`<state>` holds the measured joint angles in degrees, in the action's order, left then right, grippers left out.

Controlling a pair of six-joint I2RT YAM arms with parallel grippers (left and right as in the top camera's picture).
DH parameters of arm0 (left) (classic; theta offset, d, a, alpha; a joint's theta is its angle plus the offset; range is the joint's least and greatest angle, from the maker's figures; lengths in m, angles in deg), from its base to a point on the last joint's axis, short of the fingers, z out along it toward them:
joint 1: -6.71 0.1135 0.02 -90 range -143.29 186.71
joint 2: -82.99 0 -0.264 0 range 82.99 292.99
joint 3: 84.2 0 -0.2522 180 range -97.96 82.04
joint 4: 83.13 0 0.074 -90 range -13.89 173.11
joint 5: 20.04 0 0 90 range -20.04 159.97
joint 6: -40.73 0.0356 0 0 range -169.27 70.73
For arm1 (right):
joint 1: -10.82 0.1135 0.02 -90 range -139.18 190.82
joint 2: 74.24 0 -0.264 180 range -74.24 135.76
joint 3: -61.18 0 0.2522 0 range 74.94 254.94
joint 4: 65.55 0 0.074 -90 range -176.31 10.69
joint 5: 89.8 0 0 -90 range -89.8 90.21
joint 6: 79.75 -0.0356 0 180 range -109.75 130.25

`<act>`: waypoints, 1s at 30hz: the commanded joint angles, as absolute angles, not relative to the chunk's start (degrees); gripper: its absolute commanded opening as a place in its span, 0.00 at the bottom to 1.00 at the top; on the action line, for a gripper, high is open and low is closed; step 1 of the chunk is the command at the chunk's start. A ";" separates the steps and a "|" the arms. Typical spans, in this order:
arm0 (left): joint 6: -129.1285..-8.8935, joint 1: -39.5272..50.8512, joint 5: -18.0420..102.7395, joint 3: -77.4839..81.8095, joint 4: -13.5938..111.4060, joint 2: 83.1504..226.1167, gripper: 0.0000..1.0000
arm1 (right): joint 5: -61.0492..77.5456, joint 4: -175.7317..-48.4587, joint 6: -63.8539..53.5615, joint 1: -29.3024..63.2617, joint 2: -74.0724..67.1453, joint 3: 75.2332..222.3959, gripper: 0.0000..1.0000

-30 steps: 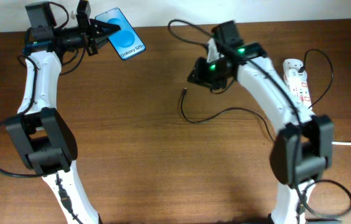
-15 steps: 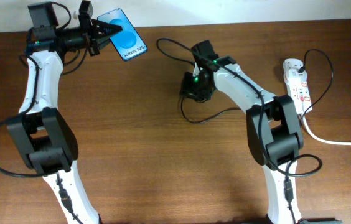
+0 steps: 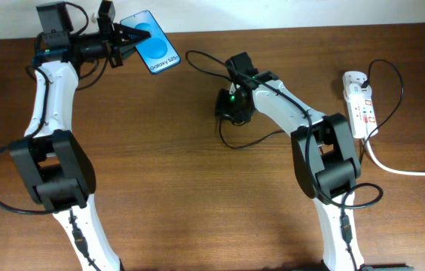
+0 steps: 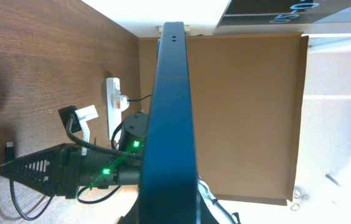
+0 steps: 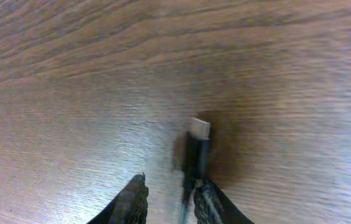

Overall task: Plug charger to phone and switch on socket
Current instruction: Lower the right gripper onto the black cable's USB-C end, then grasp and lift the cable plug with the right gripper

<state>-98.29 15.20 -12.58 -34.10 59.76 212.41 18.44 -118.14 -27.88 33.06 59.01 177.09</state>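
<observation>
My left gripper [image 3: 126, 35] is clamped on the phone [image 3: 154, 47] at the table's far left corner. My right gripper [image 5: 169, 190] sits toward the far edge, fingers narrowly parted, with the charger [image 5: 198, 149] just beside one.

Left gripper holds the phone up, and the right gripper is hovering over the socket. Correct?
Not quite. The left gripper does hold the phone up, but the right gripper is over the plug tip of the charger, far from the socket. The overhead view shows it.
</observation>
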 commanded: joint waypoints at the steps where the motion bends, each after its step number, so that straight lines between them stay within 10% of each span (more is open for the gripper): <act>1: -97.09 14.96 -14.94 -34.99 59.85 210.69 0.00 | 16.19 -117.96 -28.23 34.10 62.25 177.22 0.30; 8: -97.11 14.96 -14.94 -34.99 59.85 210.69 0.00 | 15.58 -117.99 -28.16 34.04 63.01 177.13 0.04; 30: -92.34 10.53 -20.16 -34.99 59.82 210.69 0.00 | 48.24 -140.56 11.55 22.41 26.38 176.02 0.04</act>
<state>-93.85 12.08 -17.71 -34.10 59.71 212.41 44.56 -139.19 7.95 22.41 29.16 176.93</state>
